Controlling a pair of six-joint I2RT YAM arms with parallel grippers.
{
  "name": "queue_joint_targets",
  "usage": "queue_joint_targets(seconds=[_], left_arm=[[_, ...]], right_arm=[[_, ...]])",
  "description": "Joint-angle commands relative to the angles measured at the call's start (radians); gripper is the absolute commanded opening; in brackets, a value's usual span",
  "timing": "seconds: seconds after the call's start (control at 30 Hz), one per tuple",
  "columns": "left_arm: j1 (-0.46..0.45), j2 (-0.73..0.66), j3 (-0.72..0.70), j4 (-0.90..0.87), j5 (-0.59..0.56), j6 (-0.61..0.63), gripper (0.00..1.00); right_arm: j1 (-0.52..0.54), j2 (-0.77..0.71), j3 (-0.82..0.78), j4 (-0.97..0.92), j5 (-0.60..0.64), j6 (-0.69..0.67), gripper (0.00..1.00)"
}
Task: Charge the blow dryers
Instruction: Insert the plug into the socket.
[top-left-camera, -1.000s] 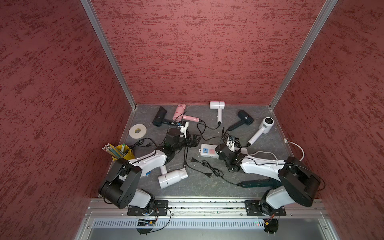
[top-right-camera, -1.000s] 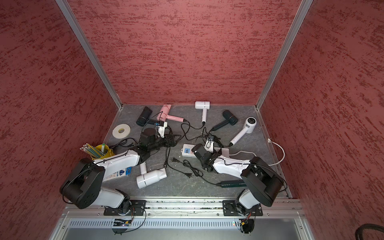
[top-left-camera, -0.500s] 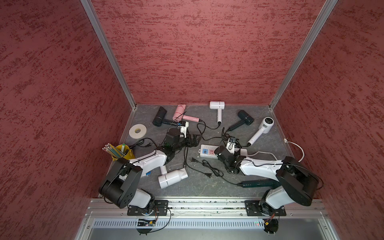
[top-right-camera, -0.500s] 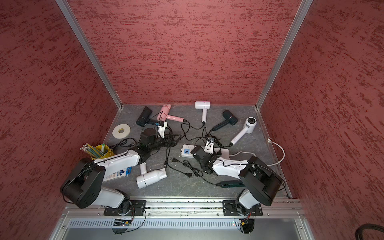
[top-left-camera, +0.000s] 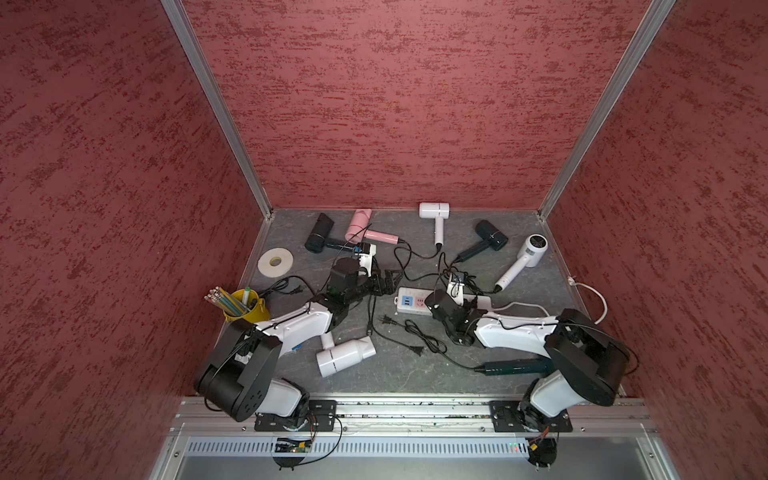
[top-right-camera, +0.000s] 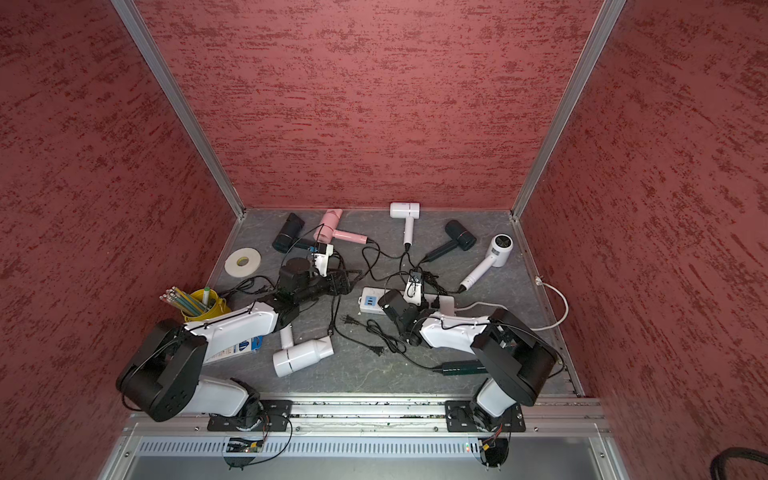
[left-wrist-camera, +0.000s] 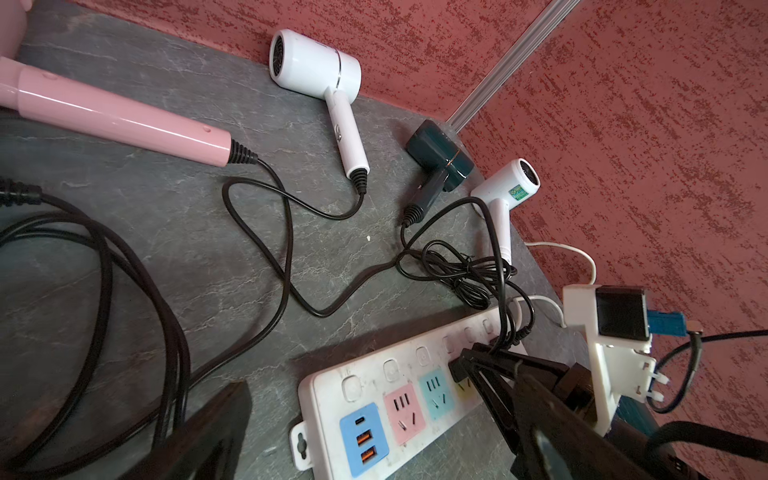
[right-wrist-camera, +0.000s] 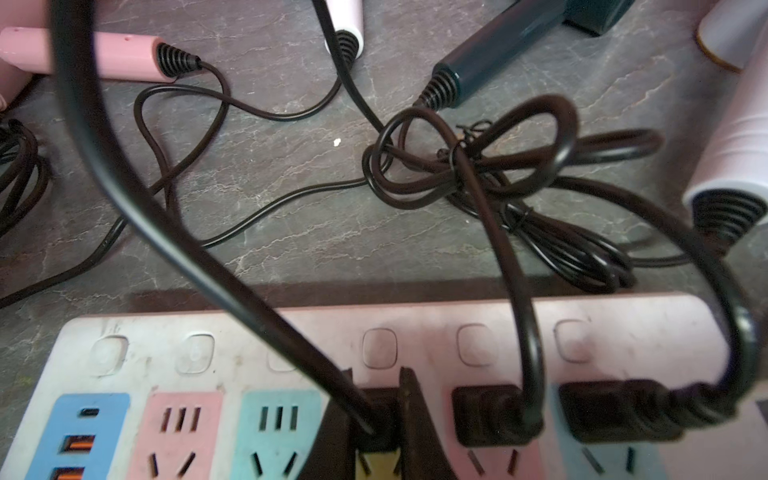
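Note:
Several blow dryers lie on the grey floor: pink (top-left-camera: 361, 226), white (top-left-camera: 434, 212), black (top-left-camera: 319, 232), dark (top-left-camera: 490, 236) and white (top-left-camera: 534, 249) along the back, with white (top-left-camera: 345, 357) and dark green (top-left-camera: 515, 368) in front. My right gripper (right-wrist-camera: 375, 372) is shut on a black plug (right-wrist-camera: 378, 419) at the yellow socket of the power strip (top-left-camera: 409, 302). Two more plugs (right-wrist-camera: 494, 411) sit in the sockets beside it. My left gripper (left-wrist-camera: 382, 440) hangs open over the strip's blue USB end and holds nothing.
A tape roll (top-left-camera: 275, 262) and a yellow cup of pencils (top-left-camera: 241, 305) stand at the left. Loose plugs (top-left-camera: 386, 320) and tangled black cords (top-left-camera: 428, 340) lie in front of the strip. Red walls close in three sides.
My right gripper has shifted slightly left with the plug in it, and the strip has moved along. The left arm has not moved.

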Motion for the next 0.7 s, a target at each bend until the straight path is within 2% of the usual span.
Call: queue_joint_targets(seconds=[0.0,0.17,0.43,0.67], left_arm=[[-0.003,-0.018,-0.011,0.014,-0.02,0.014,1.0],[-0.004,-0.071,-0.042,0.024,-0.056,0.018,1.0],[-0.006,-0.197,-0.1,0.015,-0.155,0.03,1.0],[-0.004,-0.335,-0.163,0.011,-0.247,0.031,1.0]], right_arm=[[0.012,0.035,0.011,-0.049,-0.124,-0.04,0.0],[0.014,-0.029,0.048,-0.124,-0.107,-0.037,0.26],[0.012,-0.171,0.104,-0.215,-0.122,-0.059,0.5],[0.011,-0.347,0.071,-0.259,-0.198,-0.058,0.63]])
